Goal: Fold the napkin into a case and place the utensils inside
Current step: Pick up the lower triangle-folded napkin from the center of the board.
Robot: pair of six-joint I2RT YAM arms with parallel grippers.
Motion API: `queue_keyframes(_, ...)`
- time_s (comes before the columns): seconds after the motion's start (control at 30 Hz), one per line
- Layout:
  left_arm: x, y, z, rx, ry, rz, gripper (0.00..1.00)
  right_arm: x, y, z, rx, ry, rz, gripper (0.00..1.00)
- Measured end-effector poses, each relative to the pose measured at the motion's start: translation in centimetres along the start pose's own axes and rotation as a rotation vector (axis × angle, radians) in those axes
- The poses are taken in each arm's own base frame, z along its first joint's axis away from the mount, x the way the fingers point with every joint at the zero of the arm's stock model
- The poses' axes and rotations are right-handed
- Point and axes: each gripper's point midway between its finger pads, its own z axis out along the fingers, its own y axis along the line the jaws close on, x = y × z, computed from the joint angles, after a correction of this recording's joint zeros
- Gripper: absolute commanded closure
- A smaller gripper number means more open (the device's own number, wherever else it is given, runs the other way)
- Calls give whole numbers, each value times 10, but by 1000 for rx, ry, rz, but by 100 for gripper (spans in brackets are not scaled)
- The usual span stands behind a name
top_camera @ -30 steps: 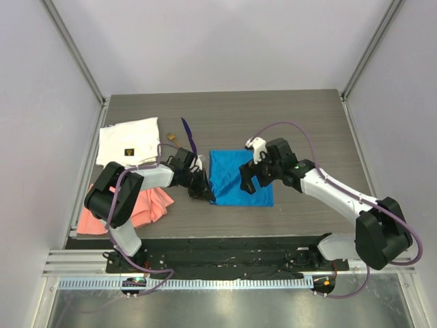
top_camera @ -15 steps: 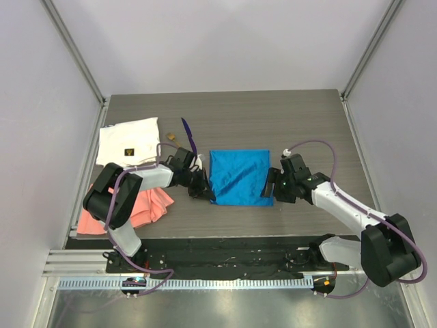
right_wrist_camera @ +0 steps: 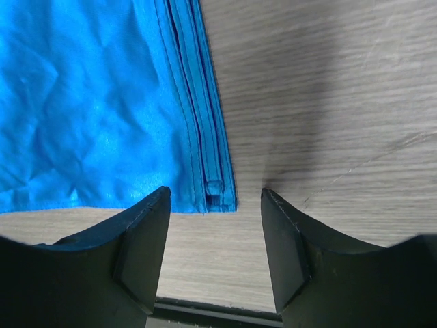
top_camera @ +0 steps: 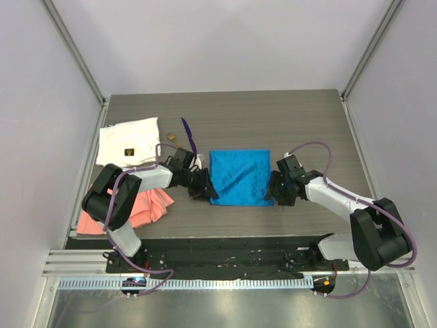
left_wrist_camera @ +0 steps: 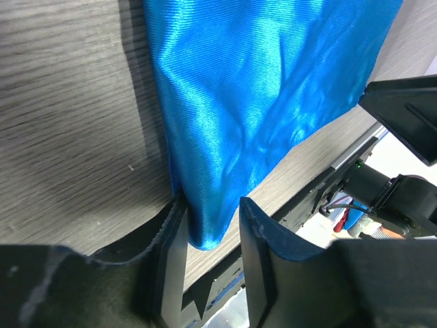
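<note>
The blue napkin (top_camera: 239, 178) lies folded flat on the table, with layered hems along its right edge (right_wrist_camera: 205, 102). My left gripper (top_camera: 210, 194) is open at its near left corner; the cloth corner (left_wrist_camera: 205, 229) sits between the jaws, touching one finger. My right gripper (top_camera: 273, 193) is open and low at the near right corner (right_wrist_camera: 220, 195), which lies just ahead of its jaws, untouched. The purple utensil (top_camera: 188, 137) lies behind the left arm. A tan end (top_camera: 171, 137) of the other utensil shows beside it; its handle is hard to make out.
A white cloth (top_camera: 128, 141) with a small dark label lies at the far left. A salmon-pink cloth (top_camera: 140, 208) lies at the near left beside the left arm. The table's front edge (right_wrist_camera: 205, 301) is close by, on the near side of both grippers.
My right gripper has moved off the top of the napkin, out to the right, then down to the near right corner. The left gripper has stayed at the near left corner.
</note>
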Motion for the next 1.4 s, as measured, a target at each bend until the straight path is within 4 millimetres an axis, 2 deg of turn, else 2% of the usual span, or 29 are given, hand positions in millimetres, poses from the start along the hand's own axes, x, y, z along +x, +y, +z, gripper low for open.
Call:
queue_keyframes(0.47,2,2,1,8,-8,-1,68,-11,5,9,40,-44,4,58)
queue_keyframes(0.63,4,3,0,8,-12,-11,63,-9,10,12,38,-59,14,67)
queue_keyframes(0.93,4,3,-2,6,-24,-8,65,-11,12,15,28,-76,37,83)
queue_keyframes(1.07,5,4,-1,10,-27,-12,73,-11,13,15,24,-77,37,92)
queue_keyframes(1.2,6,5,0,20,-30,-30,91,-10,16,16,-1,-79,28,96)
queue_keyframes(1.3,9,6,2,31,-30,-48,100,-6,19,15,-39,-76,26,99)
queue_keyframes(1.4,13,9,2,42,-36,-70,100,5,20,11,-79,-52,25,99)
